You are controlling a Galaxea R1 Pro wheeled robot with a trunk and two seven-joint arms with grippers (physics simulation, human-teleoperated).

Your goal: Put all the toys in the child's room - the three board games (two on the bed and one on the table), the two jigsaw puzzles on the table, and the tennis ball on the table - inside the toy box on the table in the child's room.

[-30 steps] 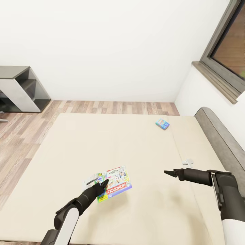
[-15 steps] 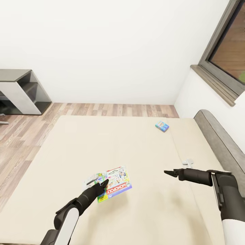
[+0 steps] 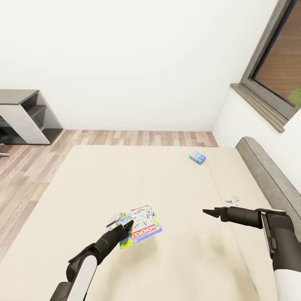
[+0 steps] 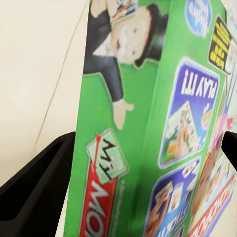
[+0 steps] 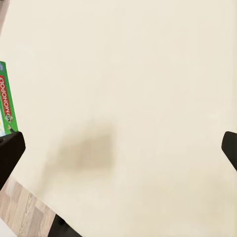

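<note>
Left gripper (image 3: 125, 228): dark fingers clamped on the green-edged Monopoly board game box with busy colourful art (image 3: 140, 225) — the left wrist view shows a finger on either side of the box (image 4: 148, 123), faces pressed between them. Box held above the cream bed mattress (image 3: 175, 251), tilted, its long axis running away from the fingers toward the robot's right.

Right gripper (image 3: 207, 212): empty, hovering over bare mattress. In the right wrist view its dark fingertips (image 5: 10, 150) sit at opposite edges with cream sheet between — fingers apart.

Second game: small teal-blue flat box (image 3: 197, 157) lies flat near the far side of the bed, toward the grey padded headboard (image 3: 267, 175), well apart from both grippers.

Key relation: the blue box lies ahead of the right gripper and slightly to its left, across open mattress. Right arm is nearer and free; my judgement is that the reach belongs to it.

Surroundings: white wall, wood-plank floor (image 3: 138, 137), grey-and-white shelving unit (image 3: 25, 117) at far left, dark-framed window (image 3: 276, 71) at right.

Toy box, table: not sighted from here.
</note>
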